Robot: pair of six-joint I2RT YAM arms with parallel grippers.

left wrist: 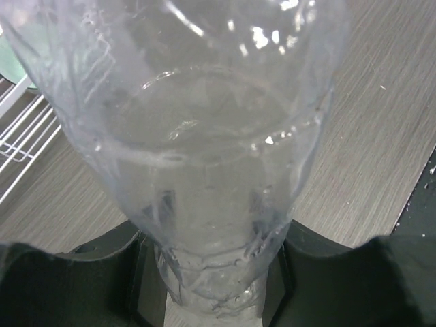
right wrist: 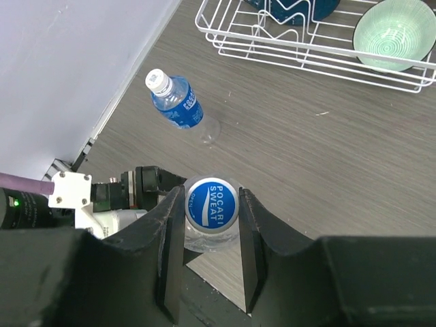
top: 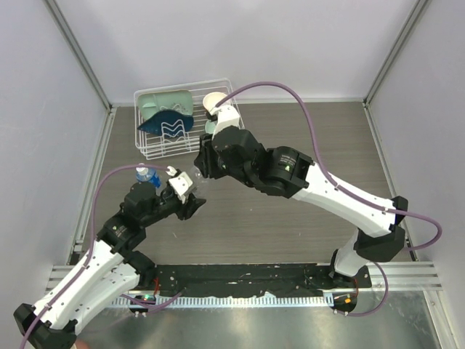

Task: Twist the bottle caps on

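Observation:
My left gripper [left wrist: 211, 276] is shut on the lower body of the plain clear bottle [left wrist: 204, 150], which fills the left wrist view. In the top view this bottle [top: 194, 182] lies tilted between both grippers, held off the table. My right gripper [right wrist: 211, 235] is shut on a bottle cap [right wrist: 212, 204] with a white rim and a blue printed top, seated on that bottle's neck. The fingers [right wrist: 170, 238] press its two sides. The blue-label bottle [right wrist: 180, 107] stands apart near the left wall, a white cap [right wrist: 158, 80] on its neck.
A white wire rack [top: 156, 149] stands at the back left with a pale green dish [top: 163, 102], a dark blue item [top: 167, 123] and a cream bowl [top: 213, 100]. A green bowl [right wrist: 394, 34] shows in the right wrist view. A black strip [top: 240, 280] edges the table's front.

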